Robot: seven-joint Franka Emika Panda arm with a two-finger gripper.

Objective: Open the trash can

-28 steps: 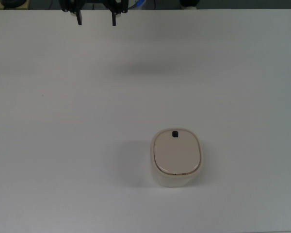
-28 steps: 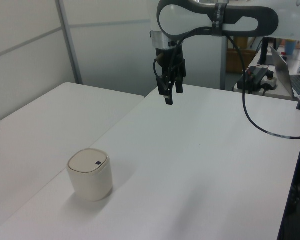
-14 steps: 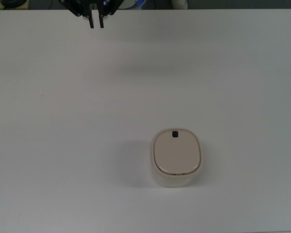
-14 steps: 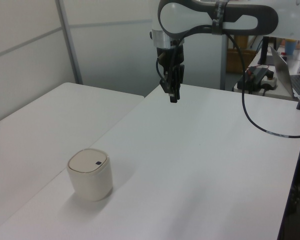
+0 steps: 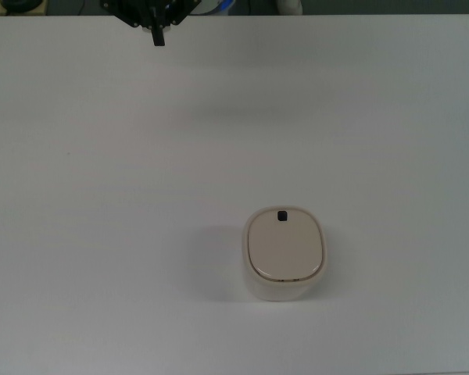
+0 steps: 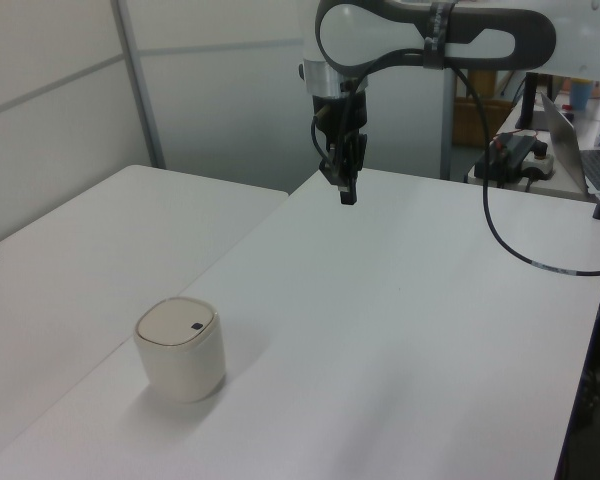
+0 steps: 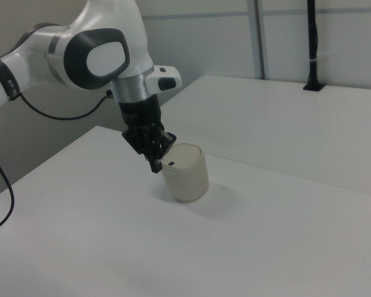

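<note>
The cream-beige trash can (image 5: 284, 252) stands on the white table with its flat lid down and its small black button (image 5: 281, 216) at the lid's far edge in the top view. It also shows low at the left view's left (image 6: 180, 347) and mid-frame in the right view (image 7: 185, 171). My gripper (image 5: 158, 37) hangs high over the table's far edge, well away from the can, fingers shut together with nothing between them. The left view shows the gripper (image 6: 347, 197) above the far table end; in the right view the gripper (image 7: 156, 167) overlaps the can only by line of sight.
The white table (image 5: 102, 195) spreads wide around the can. A second table (image 6: 90, 230) adjoins it at the left view's left. A black cable (image 6: 510, 240) trails from the arm over the table, and a laptop (image 6: 570, 140) with clutter sits at the left view's right.
The fingers were wide apart a second ago, nearly together half a second ago, and are now fully shut. The arm has barely moved. The trash can is unchanged.
</note>
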